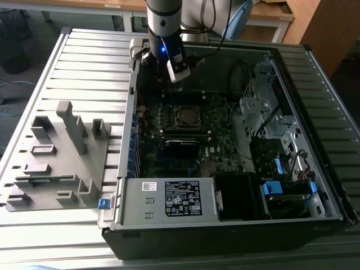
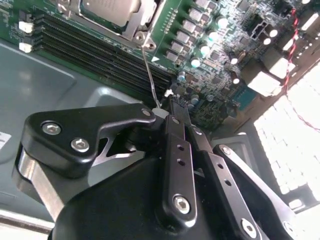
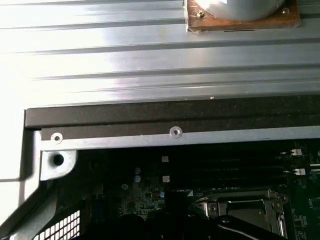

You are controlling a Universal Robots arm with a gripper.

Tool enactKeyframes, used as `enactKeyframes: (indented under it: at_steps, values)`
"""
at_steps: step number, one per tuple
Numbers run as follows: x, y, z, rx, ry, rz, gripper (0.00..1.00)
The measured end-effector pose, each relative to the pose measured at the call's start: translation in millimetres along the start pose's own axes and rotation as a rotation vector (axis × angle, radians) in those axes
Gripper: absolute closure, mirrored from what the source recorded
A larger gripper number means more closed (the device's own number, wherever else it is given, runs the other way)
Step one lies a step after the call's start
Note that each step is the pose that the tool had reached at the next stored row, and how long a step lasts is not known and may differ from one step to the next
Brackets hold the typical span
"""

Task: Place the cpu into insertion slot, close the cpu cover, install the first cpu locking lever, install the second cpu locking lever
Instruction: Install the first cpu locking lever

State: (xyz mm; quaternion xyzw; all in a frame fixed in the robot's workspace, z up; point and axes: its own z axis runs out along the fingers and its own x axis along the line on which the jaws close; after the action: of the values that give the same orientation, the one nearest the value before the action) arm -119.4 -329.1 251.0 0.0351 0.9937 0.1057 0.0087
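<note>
Lab: slatted bench (image 1: 84,62), opened computer (image 1: 225,235).

The exterior view looks down from well back on the whole case (image 1: 225,239). Both wrist views sit close over the board (image 2: 225,65); all three share the socket (image 1: 188,116) (image 2: 112,15) (image 3: 245,212).

cpu (image 2: 107,9) ahead of the hand (image 2: 172,106): cut off by picture edge | cpu cover (image 3: 250,212): partly cut off, dim, in first wrist view | locking lever (image 2: 151,75): near end hidden behind hand

A ribbed metal table (image 1: 84,62) carries two things. An open computer case (image 1: 169,199) sits centre-right, a grey fixture (image 1: 56,163) lower left.
</note>
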Motion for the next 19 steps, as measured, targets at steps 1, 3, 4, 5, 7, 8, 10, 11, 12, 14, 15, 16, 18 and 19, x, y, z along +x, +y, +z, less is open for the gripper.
enactKeyframes:
  at_steps: [1, 3, 4, 5, 7, 8, 10, 11, 12, 14, 15, 16, 18, 19]
  values:
    - [-1.6, 0.1, 0.0, 0.0001, 0.0001, 0.000, 0.89]
    - [-6.0, 0.4, 0.2, 0.0001, 0.0004, 0.000, 0.89]
    - [-8.6, 0.6, 0.2, 0.0001, 0.0008, 0.000, 0.89]
    - [-11.4, 0.7, 0.3, 0.0001, 0.0011, 0.000, 0.89]
    - [-17.1, 1.1, 0.5, 0.0002, 0.0017, 0.001, 0.89]
    - [-20.1, 1.3, 0.6, 0.0003, 0.0020, 0.001, 0.89]
    - [-25.3, 1.7, 0.7, 0.0002, 0.0022, 0.001, 0.89]
    - [-27.9, 1.9, 0.8, 0.0003, 0.0022, 0.001, 0.89]
    - [-30.6, 2.0, 0.9, 0.0003, 0.0023, 0.002, 0.89]
    - [-36.1, 2.4, 1.0, 0.0003, 0.0024, 0.002, 0.89]
    - [-38.8, 2.6, 1.1, 0.0003, 0.0024, 0.003, 0.89]
    - [-40.2, 2.7, 1.1, 0.0004, 0.0025, 0.003, 0.89]
    - [-40.8, 2.7, 1.1, 0.0004, 0.0024, 0.003, 0.89]
    - [-40.9, 2.7, 1.1, 0.0003, 0.0023, 0.003, 0.89]
